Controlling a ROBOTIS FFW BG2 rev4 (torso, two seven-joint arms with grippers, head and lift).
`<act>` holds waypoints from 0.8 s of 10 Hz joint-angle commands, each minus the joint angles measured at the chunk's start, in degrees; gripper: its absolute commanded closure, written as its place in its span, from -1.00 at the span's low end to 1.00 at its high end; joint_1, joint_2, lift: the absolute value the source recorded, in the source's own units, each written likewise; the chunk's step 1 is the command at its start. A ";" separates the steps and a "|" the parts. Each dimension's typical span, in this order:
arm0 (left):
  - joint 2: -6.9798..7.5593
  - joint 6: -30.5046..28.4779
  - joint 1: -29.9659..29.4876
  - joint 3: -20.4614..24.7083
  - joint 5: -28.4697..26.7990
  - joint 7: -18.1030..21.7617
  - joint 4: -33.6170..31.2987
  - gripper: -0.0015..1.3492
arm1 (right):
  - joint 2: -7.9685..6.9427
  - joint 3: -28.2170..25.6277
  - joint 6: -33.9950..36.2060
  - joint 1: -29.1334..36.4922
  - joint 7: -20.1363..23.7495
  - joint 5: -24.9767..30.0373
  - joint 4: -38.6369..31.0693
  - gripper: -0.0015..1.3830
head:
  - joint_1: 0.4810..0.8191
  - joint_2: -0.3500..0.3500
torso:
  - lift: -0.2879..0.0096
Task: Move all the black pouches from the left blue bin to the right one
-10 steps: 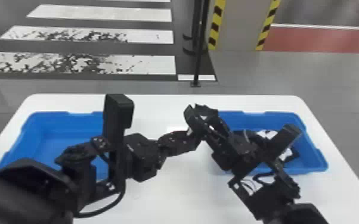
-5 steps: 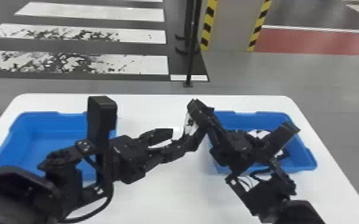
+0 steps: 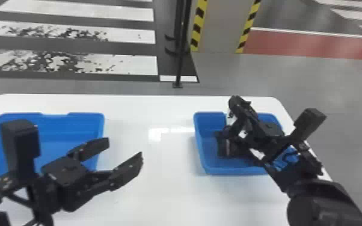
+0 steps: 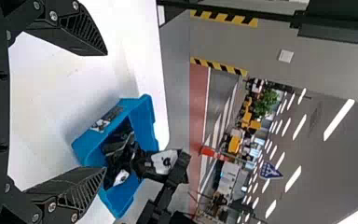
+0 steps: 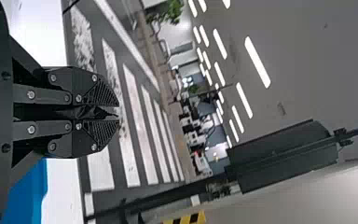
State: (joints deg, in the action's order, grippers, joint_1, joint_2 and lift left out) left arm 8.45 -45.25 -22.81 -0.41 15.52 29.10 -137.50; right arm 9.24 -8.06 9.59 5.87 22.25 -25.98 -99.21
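Observation:
In the head view my left gripper [image 3: 126, 149] stands open beside the left blue bin [image 3: 55, 132], nothing between its fingers. My right gripper [image 3: 235, 103] is over the right blue bin [image 3: 216, 169], with a black pouch [image 3: 227, 145] hanging below it. In the right wrist view the right gripper [image 5: 119, 113] is shut on dark material of the pouch [image 5: 91, 112]. Widely parted fingers mark the left gripper [image 4: 106, 112] in the left wrist view. Beyond them, black pouches [image 4: 116, 144] with white patches lie in the right bin [image 4: 142, 121].
Both bins rest on a white table [image 3: 147, 192], its far edge in front of a grey floor. A thin black post [image 3: 181, 60] and a pillar with striped yellow-black edges [image 3: 219, 27] stand behind the table.
The grippers were together between the bins; now they are apart. My left gripper has opened, letting go of the pouch, and moved left. The right gripper has carried the pouch over the right bin.

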 commanded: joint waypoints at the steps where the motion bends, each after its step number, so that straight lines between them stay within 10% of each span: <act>1: -1.77 0.81 -3.63 4.07 0.25 -0.01 -1.36 -0.76 | 1.48 -4.06 0.53 -3.20 -0.01 4.61 7.03 0.85 | 0.27 -0.54 | -0.01; 2: -2.65 1.38 -5.03 6.12 0.37 -0.01 -1.93 -0.76 | 1.66 -6.00 0.81 -4.18 -0.01 5.30 10.83 0.82 | 0.27 -0.61 | -0.01; 5: -4.05 4.47 -8.41 10.81 0.48 -0.09 -4.03 -0.76 | 0.95 -7.83 0.67 -3.06 -0.27 8.72 11.96 -0.81 | 0.27 -0.67 | -0.01; 8: -5.46 16.14 -15.02 16.41 -0.21 -0.62 -6.57 -0.77 | -2.91 -10.68 -4.95 11.28 -4.40 16.49 -7.59 -0.82 | 0.27 -0.66 | -0.01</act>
State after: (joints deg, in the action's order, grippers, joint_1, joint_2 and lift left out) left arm 3.41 -32.59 -36.04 14.57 15.67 28.50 -143.76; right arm 7.23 -18.54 6.37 13.89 18.02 -10.92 -102.72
